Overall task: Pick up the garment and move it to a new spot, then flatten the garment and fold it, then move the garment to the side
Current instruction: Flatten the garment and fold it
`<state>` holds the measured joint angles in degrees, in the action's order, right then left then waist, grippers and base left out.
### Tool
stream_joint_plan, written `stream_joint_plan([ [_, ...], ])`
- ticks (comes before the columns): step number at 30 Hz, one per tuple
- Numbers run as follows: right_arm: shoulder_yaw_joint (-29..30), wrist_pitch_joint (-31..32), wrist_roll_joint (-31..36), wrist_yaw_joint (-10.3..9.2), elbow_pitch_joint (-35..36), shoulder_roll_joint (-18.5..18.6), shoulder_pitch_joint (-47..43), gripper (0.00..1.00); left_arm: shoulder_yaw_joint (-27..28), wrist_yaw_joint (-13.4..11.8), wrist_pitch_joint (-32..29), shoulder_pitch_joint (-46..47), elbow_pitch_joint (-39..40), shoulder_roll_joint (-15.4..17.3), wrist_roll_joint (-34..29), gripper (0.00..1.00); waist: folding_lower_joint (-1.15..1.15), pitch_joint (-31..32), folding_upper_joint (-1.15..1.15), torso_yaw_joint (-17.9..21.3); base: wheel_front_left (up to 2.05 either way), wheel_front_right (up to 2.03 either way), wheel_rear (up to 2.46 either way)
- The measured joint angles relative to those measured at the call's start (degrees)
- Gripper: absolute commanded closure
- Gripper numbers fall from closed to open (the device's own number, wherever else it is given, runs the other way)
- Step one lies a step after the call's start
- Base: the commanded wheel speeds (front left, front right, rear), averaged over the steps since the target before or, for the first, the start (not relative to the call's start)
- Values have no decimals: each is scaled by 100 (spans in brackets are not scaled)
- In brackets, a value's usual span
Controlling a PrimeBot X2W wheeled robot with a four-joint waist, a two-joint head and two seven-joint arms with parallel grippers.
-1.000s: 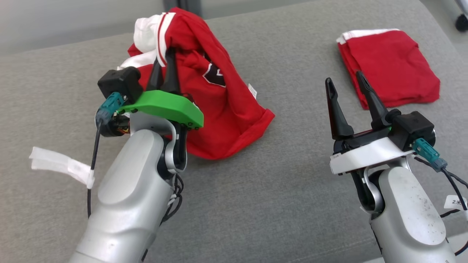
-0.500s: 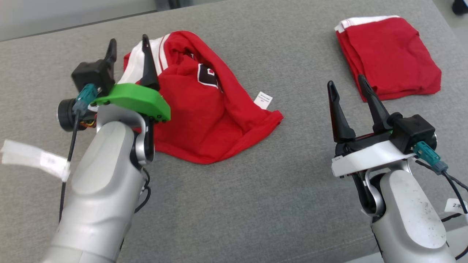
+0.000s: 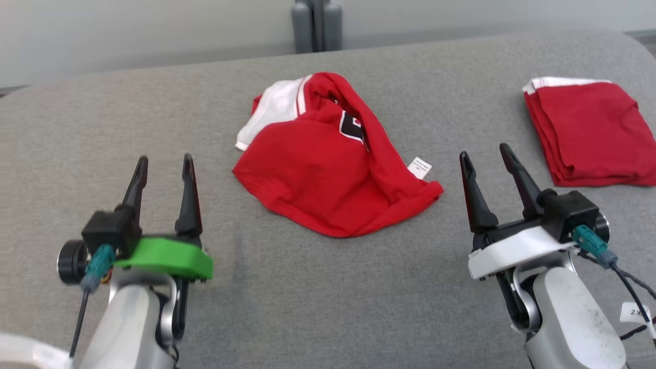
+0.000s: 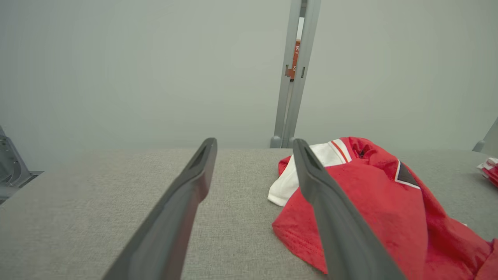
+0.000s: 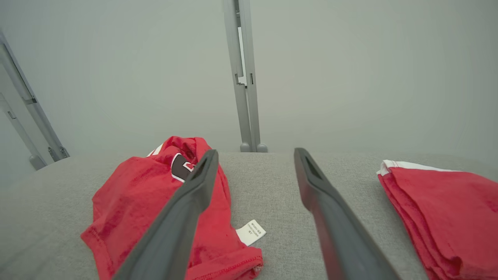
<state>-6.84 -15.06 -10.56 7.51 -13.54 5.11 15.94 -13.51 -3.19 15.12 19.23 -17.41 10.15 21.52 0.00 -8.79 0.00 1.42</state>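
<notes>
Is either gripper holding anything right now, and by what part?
Nothing is held. The left gripper and right gripper are both open and empty; the crumpled red garment lies loose between them.

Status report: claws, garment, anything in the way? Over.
Left claw open, empty. Right claw open, empty. Red garment crumpled on grey surface between them, not held. Folded red garment far right, apart.

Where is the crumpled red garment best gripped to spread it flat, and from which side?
Probably at the hem corner beside the white label, approached by the open right gripper from the robot's right: that edge lies flat, exposed and nearest it.
</notes>
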Motion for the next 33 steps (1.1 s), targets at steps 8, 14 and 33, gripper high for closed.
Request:
stream_joint_plan([
  [8, -9, 1, -197, 0, -67, -97, -276, 0, 801, 379, 1, -1256, 786, -426, -301, 0, 0, 385, 0, -298, 0, 0, 0],
  [14, -48, 1, -194, 0, -74, -118, -343, 0, 915, 627, 1, -1450, 790, -636, -628, 0, 0, 431, 0, -535, 0, 0, 0],
  [33, -2733, 948, -799, 2, -1873, 584, 1769, 0, 203, 474, 0, -993, 609, -725, -35, 0, 0, -135, 0, -1683, 0, 0, 0],
])
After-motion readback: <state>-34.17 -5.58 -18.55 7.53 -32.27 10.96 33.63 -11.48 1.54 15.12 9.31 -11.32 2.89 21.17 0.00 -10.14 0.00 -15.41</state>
